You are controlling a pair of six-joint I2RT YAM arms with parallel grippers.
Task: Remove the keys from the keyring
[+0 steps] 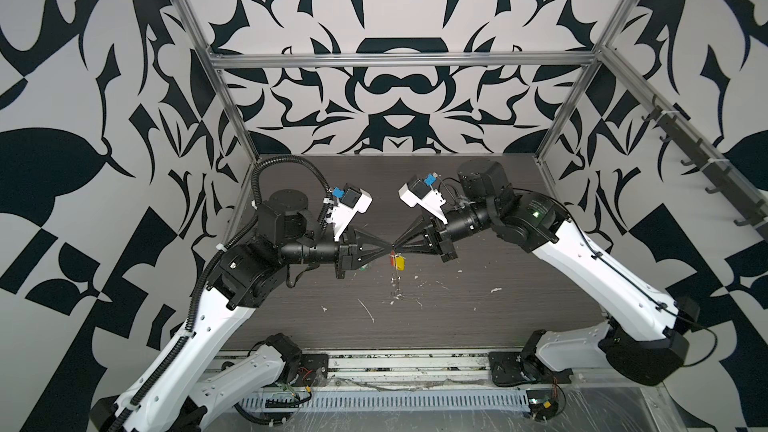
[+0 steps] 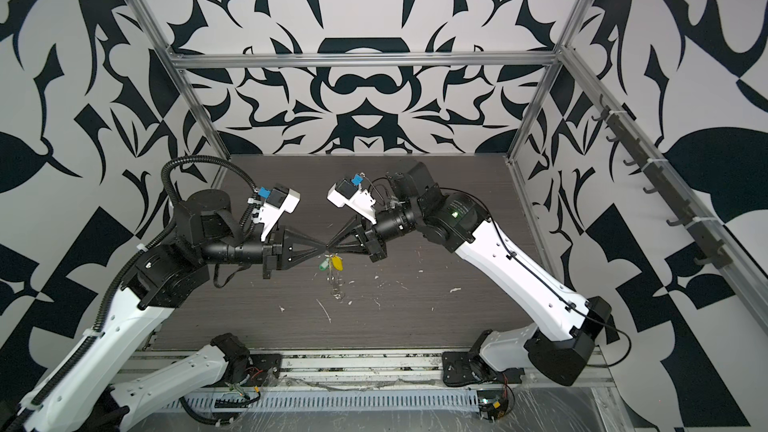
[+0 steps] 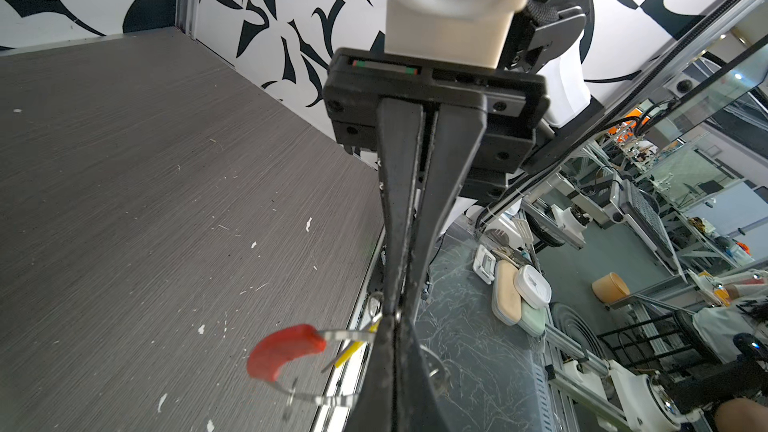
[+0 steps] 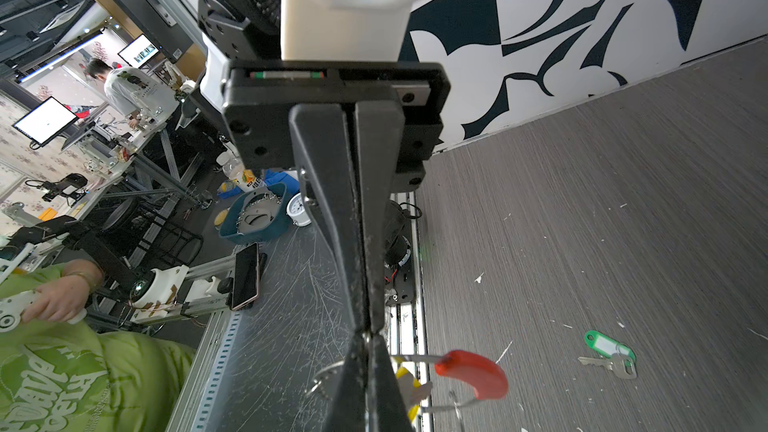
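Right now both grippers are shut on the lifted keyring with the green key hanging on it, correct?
No: the green key lies on the table, off the keyring (right wrist view). The left gripper and right gripper are shut on the lifted keyring.

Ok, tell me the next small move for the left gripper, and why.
Probably ease the left gripper slightly away from the right gripper, to work the yellow key off. Both are shut tip to tip on the lifted keyring, the yellow key hangs right there, and the green key already lies on the table.
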